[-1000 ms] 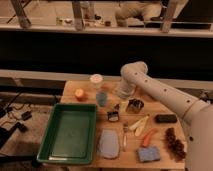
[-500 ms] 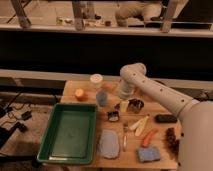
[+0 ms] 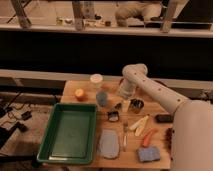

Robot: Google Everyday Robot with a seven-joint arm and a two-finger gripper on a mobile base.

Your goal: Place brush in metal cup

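Observation:
The metal cup (image 3: 135, 105) is small, shiny and dark-sided, and stands upright near the middle of the wooden table (image 3: 69, 88). My gripper (image 3: 125, 95) hangs from the white arm just behind and to the left of the cup, low over the table. A small dark object with a pale end (image 3: 113, 116), which may be the brush, lies on the table in front of the gripper and left of the cup. A pale blue cup (image 3: 102, 98) stands to the gripper's left.
A white cup (image 3: 96, 80) and an orange (image 3: 79, 94) sit at the back left. A green tray (image 3: 70, 132) fills the left front. A grey-blue cloth (image 3: 108, 144), fork (image 3: 125, 135), pale yellow item (image 3: 139, 123), carrot (image 3: 148, 136), blue sponge (image 3: 148, 154) and dark block (image 3: 163, 118) lie in front.

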